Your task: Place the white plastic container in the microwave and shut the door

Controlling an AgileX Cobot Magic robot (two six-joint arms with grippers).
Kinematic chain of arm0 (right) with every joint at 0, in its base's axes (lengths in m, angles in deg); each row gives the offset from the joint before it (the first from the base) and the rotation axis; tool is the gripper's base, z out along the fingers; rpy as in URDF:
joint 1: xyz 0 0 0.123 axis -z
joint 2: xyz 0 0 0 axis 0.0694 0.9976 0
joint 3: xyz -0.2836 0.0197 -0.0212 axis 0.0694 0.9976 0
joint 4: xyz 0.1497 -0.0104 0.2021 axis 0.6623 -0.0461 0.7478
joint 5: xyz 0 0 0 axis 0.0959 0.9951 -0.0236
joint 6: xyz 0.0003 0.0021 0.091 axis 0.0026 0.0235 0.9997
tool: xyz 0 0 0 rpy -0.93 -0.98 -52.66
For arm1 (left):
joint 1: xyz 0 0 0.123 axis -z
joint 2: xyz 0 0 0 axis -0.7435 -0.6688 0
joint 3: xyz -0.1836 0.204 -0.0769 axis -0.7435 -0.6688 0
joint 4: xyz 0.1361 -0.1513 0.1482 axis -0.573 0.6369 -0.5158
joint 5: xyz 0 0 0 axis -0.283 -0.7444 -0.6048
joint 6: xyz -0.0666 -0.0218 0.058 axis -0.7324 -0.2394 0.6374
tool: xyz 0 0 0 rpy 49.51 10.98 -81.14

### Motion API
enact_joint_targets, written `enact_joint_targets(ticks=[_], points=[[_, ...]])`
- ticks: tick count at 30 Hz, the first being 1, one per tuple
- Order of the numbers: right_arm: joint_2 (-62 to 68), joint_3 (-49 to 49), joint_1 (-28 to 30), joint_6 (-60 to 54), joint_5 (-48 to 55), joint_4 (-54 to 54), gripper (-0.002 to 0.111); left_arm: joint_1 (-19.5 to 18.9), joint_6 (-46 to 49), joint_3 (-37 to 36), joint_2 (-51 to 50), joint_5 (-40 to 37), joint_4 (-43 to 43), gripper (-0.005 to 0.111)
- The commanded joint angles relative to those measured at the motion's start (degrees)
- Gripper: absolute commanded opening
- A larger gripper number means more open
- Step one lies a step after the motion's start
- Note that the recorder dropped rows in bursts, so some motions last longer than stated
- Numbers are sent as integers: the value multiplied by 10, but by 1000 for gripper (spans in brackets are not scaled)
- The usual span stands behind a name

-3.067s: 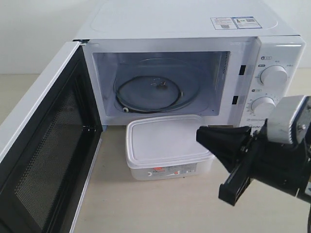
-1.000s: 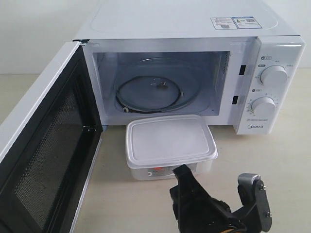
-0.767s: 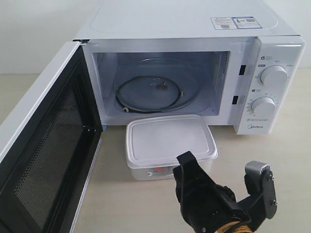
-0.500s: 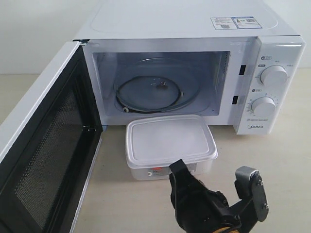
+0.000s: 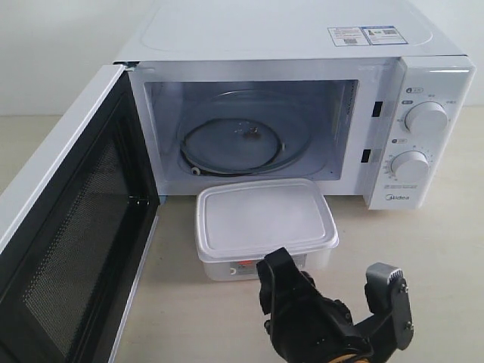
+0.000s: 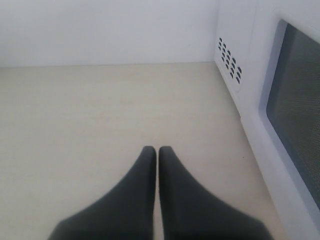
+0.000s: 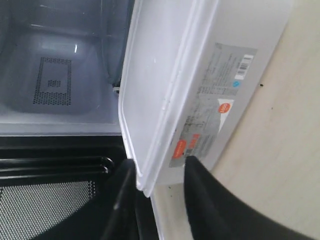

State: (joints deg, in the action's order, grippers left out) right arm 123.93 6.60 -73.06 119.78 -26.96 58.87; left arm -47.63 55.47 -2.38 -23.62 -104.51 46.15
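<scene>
The white plastic container sits lidded on the table just in front of the microwave. The microwave cavity and glass turntable hold nothing. The door is swung wide open to the left. My right gripper is low at the container's labelled front side. In the right wrist view the right gripper is open, and its two black fingers straddle the front edge of the container without clamping it. My left gripper is shut on nothing over bare table, beside the door's outer face.
Two round knobs sit on the microwave's right panel. Beige table lies in front of the container and to the right of it. The open door stands along the left side of that space.
My right arm came down from the right to the container's front side. Over the last second it bobbed up, then settled slightly to the left. Container and door have not moved.
</scene>
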Motion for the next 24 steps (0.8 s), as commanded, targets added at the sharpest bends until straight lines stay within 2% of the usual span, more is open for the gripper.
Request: enact_joint_targets(ticks=[1,4,11,19,24], points=[[1,0,0,53,-3,52,50,2,2,-2,2,2,3,4],[1,0,0,103,5,66,50,2,2,-2,2,2,3,4],[1,0,9,114,9,56,50,2,2,-2,2,2,3,4],[1,-43,97,110,71,-94,50,2,2,-2,2,2,3,4],[1,-74,126,72,104,-108,50,2,2,-2,2,2,3,4]])
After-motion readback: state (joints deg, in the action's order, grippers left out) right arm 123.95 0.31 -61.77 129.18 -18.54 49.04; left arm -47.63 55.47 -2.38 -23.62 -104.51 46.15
